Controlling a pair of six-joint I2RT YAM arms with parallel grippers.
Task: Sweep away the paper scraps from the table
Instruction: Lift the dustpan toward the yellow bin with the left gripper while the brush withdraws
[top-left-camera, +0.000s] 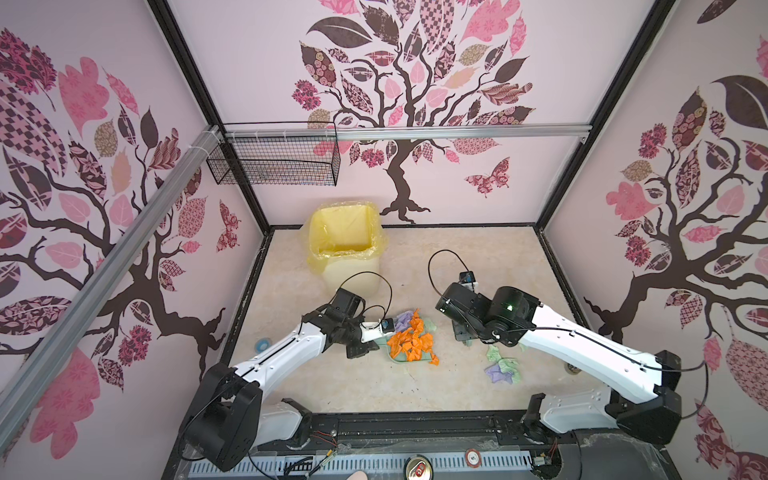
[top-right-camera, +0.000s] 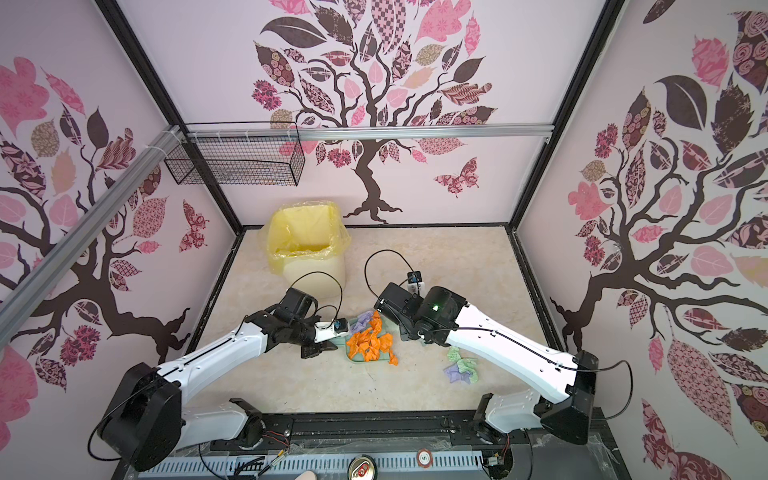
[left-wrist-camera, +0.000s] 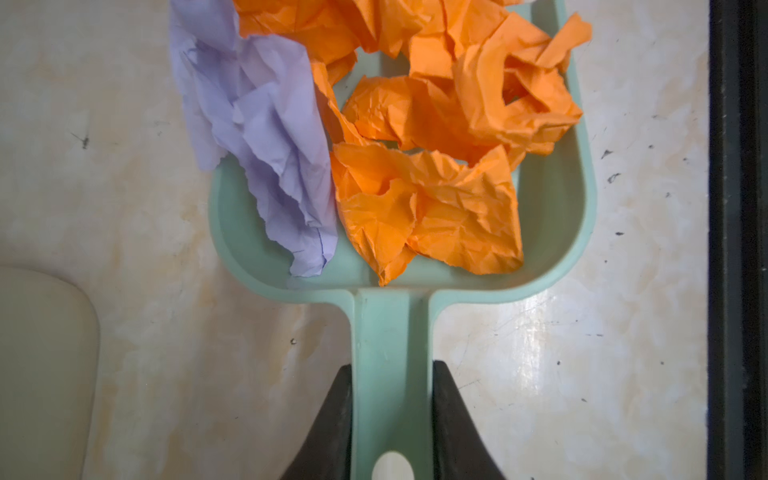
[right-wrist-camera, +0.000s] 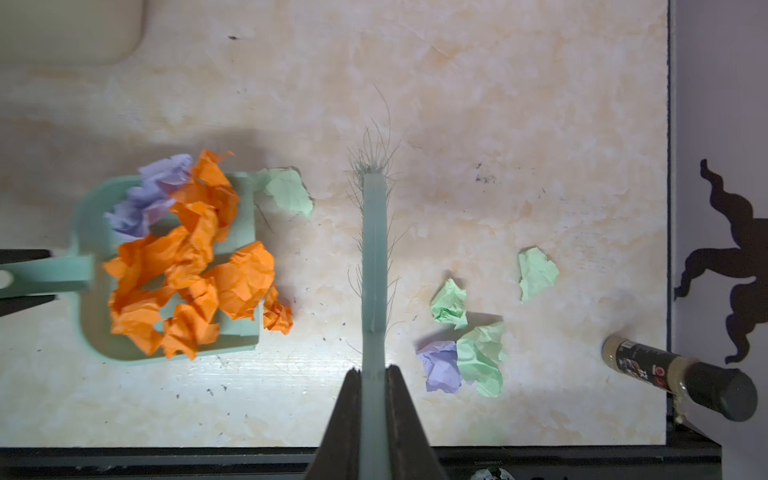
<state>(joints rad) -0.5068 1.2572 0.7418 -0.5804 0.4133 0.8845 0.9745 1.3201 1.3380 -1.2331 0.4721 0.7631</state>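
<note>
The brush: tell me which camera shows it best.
The right wrist view: the brush shows full length, bristles splayed, handle clamped in the right hand. In both top views the right arm hides it; the left wrist view misses it.

Beige marbled desk (top-left-camera: 374, 390), black-framed. On it: lined bin (top-left-camera: 353, 270) at rear left; dustpan (right-wrist-camera: 93, 328) at centre, heaped with paper scraps (right-wrist-camera: 187, 270); loose green and lilac scraps (right-wrist-camera: 478, 357) to its right.

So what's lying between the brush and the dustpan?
Right wrist view: a green scrap and an orange scrap, both at the open edge of the dustpan; nearer the brush the table is bare.
</note>
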